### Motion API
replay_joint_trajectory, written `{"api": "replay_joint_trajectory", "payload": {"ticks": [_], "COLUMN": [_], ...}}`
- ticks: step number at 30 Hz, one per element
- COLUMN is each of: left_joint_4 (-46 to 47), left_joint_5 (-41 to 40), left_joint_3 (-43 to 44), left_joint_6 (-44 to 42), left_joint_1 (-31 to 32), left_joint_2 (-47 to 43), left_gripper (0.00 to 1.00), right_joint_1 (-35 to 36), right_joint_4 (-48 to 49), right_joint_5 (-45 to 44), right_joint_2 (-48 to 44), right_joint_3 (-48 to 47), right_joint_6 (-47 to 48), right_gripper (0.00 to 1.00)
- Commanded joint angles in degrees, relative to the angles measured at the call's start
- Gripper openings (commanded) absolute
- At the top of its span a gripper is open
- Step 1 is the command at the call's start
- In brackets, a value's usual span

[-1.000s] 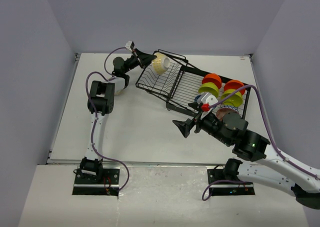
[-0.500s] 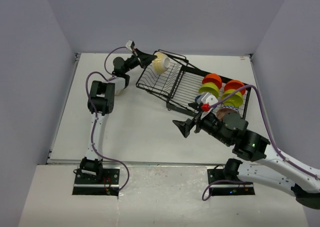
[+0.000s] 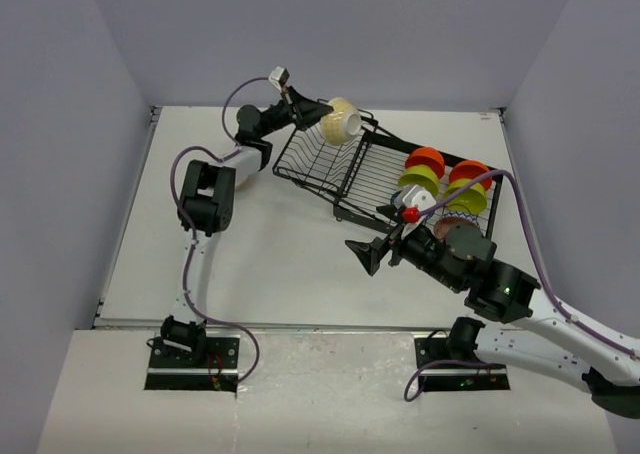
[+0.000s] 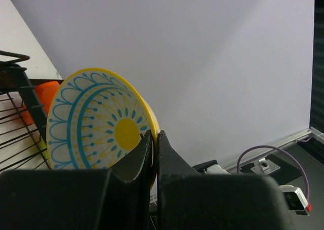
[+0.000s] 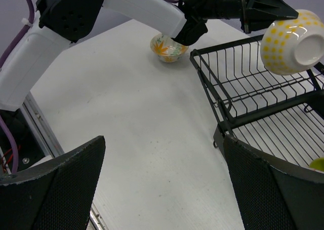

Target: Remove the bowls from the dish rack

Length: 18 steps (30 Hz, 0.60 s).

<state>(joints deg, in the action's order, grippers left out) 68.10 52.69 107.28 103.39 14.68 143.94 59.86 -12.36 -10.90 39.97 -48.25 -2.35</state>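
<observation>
My left gripper (image 3: 318,114) is shut on the rim of a cream-yellow bowl (image 3: 341,122), holding it in the air over the far left corner of the black dish rack (image 3: 352,174). In the left wrist view the fingers pinch the rim of this bowl (image 4: 96,121), whose inside has a blue pattern and a yellow centre. The right wrist view shows the bowl (image 5: 292,41) spotted yellow outside, above the rack (image 5: 243,83). Orange bowls (image 3: 424,159) and lime green bowls (image 3: 418,179) stand in the rack's right section. My right gripper (image 3: 375,254) hangs open and empty near the rack's front.
A white floral bowl (image 5: 168,47) sits on the table beside the left arm, left of the rack. The table's walls rise at the back and sides. A purple cable runs along each arm.
The left gripper has lifted the cream-yellow bowl up and a little to the right, off the rack's bars. The right arm has not moved.
</observation>
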Motion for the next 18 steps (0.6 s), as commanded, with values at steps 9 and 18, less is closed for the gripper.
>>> {"api": "replay_joint_trajectory", "payload": {"ticks": [9,18], "left_joint_4": [-40.11,-90.4], "left_joint_5": [-3.79,-48.38], "left_joint_3": [2.39,0.31], "left_joint_6": [-41.15,-75.17], "left_joint_1": [-3.42,-2.02], "left_joint_2": [-23.77,-45.04], "left_gripper": [0.0,0.0], "right_joint_1": [-0.18,-0.18], "right_joint_4": [2.78,3.83], "right_joint_5": [-2.9,-7.82], "right_joint_2": [-1.64,-2.79], "right_joint_3": [0.96,2.02], "right_joint_6": [0.68,0.77], "right_gripper": [0.99,0.99]}}
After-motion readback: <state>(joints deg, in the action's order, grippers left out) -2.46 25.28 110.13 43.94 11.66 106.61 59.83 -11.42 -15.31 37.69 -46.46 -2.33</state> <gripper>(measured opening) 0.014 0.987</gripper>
